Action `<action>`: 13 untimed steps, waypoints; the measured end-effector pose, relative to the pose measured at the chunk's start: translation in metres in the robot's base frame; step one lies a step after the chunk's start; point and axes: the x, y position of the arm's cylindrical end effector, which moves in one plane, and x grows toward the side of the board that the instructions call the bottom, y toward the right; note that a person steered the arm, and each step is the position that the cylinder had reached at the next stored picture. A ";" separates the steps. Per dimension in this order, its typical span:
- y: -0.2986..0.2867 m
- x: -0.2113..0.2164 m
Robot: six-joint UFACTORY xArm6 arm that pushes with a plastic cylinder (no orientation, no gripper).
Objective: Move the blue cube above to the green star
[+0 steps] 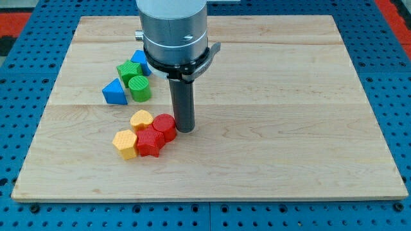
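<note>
The blue cube (139, 61) sits at the view's upper left, partly hidden by the arm's grey body. It touches the upper right side of the green star (126, 71). My tip (185, 130) is at the board's middle, well below and right of both. It stands right against the right side of the red cylinder (165, 126).
A green cylinder (139, 88) and a blue triangle (114, 92) lie just below the green star. A yellow heart (140, 119), a red star (149, 143) and a yellow hexagon (125, 144) cluster with the red cylinder. The wooden board (289, 128) ends in blue pegboard.
</note>
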 end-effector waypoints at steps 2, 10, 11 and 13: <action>0.033 -0.032; -0.062 -0.126; -0.080 -0.126; -0.095 -0.135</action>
